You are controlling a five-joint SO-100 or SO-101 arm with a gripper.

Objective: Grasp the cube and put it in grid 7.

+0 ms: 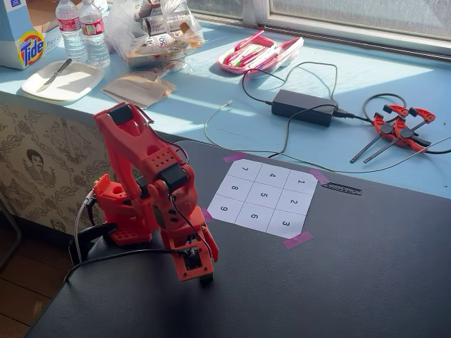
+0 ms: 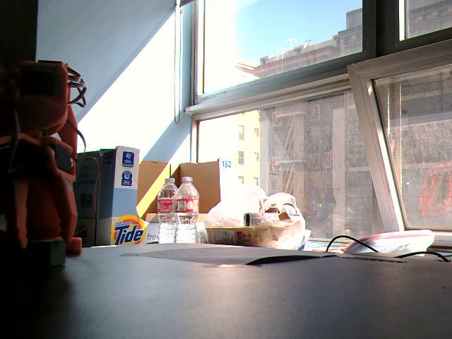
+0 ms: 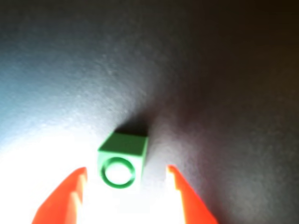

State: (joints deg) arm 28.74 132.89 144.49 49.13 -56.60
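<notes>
In the wrist view the claw [image 3: 126, 186] is spread, its two orange fingers [image 3: 63, 198] flanking the cube [image 3: 122, 161] with a gap on each side, touching neither face. The cube sits on the dark tabletop [image 3: 210, 70], ringed face toward the camera. In a fixed view the claw [image 1: 201, 276] points down at the tabletop [image 1: 338, 282] near its front left edge, and the cube is hidden beneath it. Grid 7 [image 1: 243, 169] is the far left corner square of the numbered sheet [image 1: 264, 197], well apart from the claw toward the tabletop's back edge. In the low fixed view the cube [image 2: 46, 251] rests at the arm's foot.
</notes>
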